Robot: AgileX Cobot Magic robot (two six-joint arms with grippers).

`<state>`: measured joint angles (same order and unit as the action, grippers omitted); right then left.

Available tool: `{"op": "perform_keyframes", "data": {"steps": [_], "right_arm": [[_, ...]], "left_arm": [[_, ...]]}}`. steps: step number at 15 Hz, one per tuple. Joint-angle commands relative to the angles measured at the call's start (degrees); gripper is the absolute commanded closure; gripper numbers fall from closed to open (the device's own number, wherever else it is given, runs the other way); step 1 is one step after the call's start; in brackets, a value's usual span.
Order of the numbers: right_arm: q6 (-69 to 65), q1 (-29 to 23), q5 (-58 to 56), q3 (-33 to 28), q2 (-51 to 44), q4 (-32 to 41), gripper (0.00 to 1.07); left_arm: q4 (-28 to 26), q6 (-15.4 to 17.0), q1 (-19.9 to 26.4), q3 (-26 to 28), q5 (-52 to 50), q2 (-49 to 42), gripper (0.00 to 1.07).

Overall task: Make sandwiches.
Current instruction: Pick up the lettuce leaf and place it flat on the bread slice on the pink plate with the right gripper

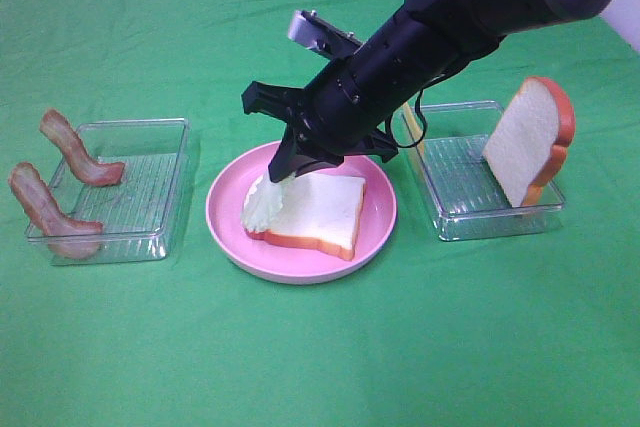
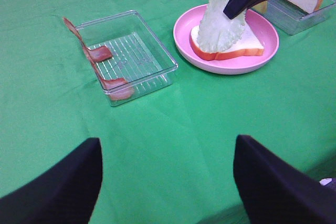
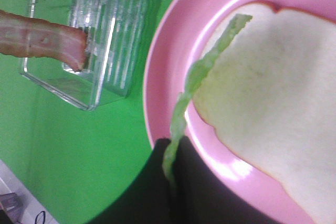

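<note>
Only rt wrist shows pincer nipping lettuce edge-on.

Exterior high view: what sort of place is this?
Probably a staged test table, not a kitchen: plain green cloth, toy white bread slice on a round pink plate, clear plastic tray with reddish-brown bacon strips.

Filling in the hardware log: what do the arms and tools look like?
Right arm: glossy black cylindrical links, black bracket near the wrist, thin black cable looping beside it. Right tool: black, tapering fingers. Left tool: two broad black fingers, no markings visible.
</note>
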<state>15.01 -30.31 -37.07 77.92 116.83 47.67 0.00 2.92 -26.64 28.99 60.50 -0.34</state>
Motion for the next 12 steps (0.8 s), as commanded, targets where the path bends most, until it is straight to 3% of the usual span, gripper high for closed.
{"op": "perform_keyframes", "data": {"steps": [1, 3, 4, 5, 6, 7, 12], "right_arm": [[-5.44, 0.00, -0.11, -0.11, -0.52, -5.79, 1.07], [-7.79, 0.00, -0.11, -0.11, -0.52, -9.34, 0.81], [-7.79, 0.00, -0.11, -0.11, -0.52, -9.40, 0.74], [-7.79, 0.00, -0.06, -0.11, -0.52, -9.40, 0.51], [-7.79, 0.00, 0.11, -0.11, -0.52, -9.63, 0.37], [-7.79, 0.00, -0.11, 0.34, -0.52, -10.60, 0.29], [-9.91, 0.00, -2.52, 6.88, -0.52, -17.70, 0.29]], "left_arm": [[0.74, -0.06, -0.23, -0.34, -0.57, -1.09, 0.39], [1.15, -0.06, -0.23, -0.34, -0.57, -1.09, 0.39], [1.49, -0.06, -0.23, -0.34, -0.57, -1.09, 0.39], [1.72, -0.06, -0.23, -0.34, -0.57, -1.09, 0.39], [2.01, -0.06, -0.23, -0.34, -0.57, -1.09, 0.39], [2.29, -0.06, -0.23, -0.40, -0.57, -1.09, 0.39], [3.04, -0.06, -0.23, -0.40, -0.57, -1.09, 0.39]]}}
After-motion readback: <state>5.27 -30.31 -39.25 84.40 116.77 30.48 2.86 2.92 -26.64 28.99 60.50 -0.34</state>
